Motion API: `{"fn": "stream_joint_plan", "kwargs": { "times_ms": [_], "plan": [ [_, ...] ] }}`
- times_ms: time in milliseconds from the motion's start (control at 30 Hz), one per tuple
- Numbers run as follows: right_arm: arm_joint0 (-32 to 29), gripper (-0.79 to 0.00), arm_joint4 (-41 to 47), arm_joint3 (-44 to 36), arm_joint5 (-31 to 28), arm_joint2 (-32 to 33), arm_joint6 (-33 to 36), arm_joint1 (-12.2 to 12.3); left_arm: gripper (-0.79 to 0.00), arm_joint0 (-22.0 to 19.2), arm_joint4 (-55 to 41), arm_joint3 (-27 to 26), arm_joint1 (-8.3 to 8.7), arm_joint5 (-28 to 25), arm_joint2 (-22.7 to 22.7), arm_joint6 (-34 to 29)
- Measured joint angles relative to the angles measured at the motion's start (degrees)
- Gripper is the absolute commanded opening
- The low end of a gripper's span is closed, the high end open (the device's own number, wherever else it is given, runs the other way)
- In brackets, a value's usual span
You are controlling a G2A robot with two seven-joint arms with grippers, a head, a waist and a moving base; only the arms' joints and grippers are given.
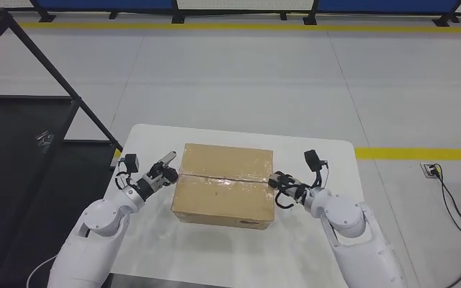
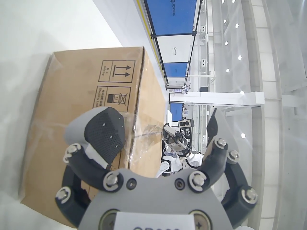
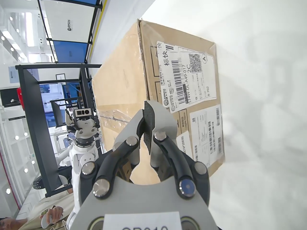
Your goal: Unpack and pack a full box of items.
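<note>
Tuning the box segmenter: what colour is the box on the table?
The box is plain brown cardboard; the top view shows it best.

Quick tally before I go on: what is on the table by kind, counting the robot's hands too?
Cardboard box, closed: 1
Hands: 2 (left hand open, right hand shut)
Total: 3

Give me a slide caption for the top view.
Taped cardboard box on the white table, left end effector open at one end, right end effector shut at the other.
</note>
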Motion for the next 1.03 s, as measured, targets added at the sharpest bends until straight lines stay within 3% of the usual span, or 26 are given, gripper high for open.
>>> {"fn": "stream_joint_plan", "kwargs": {
  "times_ms": [500, 533, 567, 600, 633, 767, 800, 900, 1033],
  "plan": [
    [-3.9, -0.785, 6.6, -1.6, -7.7, 3.2, -7.2, 0.4, 0.0, -0.3, 0.8, 0.6, -0.32, 0.0, -0.3, 0.8],
    [-4.5, -0.714, 7.2, -2.2, -8.5, 3.8, -8.7, 0.4, 0.0, -0.3, 0.4, 0.4, -0.33, -0.2, -0.8, 1.5],
    [-5.1, -0.468, 7.8, -2.7, -9.3, 4.3, -9.9, 0.4, 0.0, -0.2, 0.1, 0.2, -0.32, -0.4, -1.2, 2.1],
    [-5.8, -0.132, 8.4, -3.3, -10.3, 4.9, -11.1, 0.4, 0.0, -0.1, -0.1, -0.1, -0.28, -0.6, -1.7, 2.7],
    [-6.7, 0.0, 9.4, -4.0, -12.0, 5.6, -12.7, 0.5, 0.0, 0.1, -0.2, -0.6, -0.22, -0.9, -2.4, 3.5],
    [-8.8, 0.0, 10.8, -5.1, -15.3, 7.0, -16.2, 0.5, 0.0, 1.6, -0.3, -3.1, 0.0, -1.7, -5.0, 7.1],
    [-8.8, -0.521, 10.8, -5.1, -15.3, 7.0, -16.2, 0.5, 0.0, 2.0, -0.4, -3.8, 0.04, -2.0, -5.6, 8.0],
    [-8.7, -0.318, 10.8, -5.1, -15.1, 6.9, -16.0, 0.5, 0.0, 2.3, -0.6, -4.3, 0.06, -2.2, -6.0, 8.6],
    [-8.7, -0.143, 10.8, -5.1, -15.1, 6.9, -16.0, 0.5, 0.0, 2.3, -0.6, -4.2, 0.05, -2.1, -5.9, 8.6]
  ]
}}
